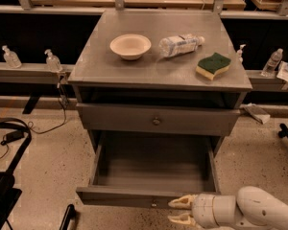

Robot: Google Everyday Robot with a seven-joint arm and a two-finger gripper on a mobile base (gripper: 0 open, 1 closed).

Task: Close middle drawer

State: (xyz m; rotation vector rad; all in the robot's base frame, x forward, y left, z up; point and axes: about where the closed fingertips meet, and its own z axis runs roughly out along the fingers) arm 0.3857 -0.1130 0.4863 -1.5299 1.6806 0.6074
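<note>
The middle drawer (116, 196) is pulled far out of the grey cabinet (134, 73), and its deep box is empty. A small round knob (154, 204) sits at the centre of its flat front panel. My gripper (174, 211) is at the bottom right, level with the front panel and just right of the knob. Its two cream fingers (181, 202) point left with a small gap between them and hold nothing. I cannot tell whether they touch the panel. The drawer above (156, 120) is nearly shut.
On the cabinet top lie a cream bowl (130, 46), a clear plastic bottle on its side (180, 44) and a green-and-yellow sponge (213, 65). Small bottles (53, 60) stand on a ledge behind. Black equipment and cables (5, 190) sit on the floor at left.
</note>
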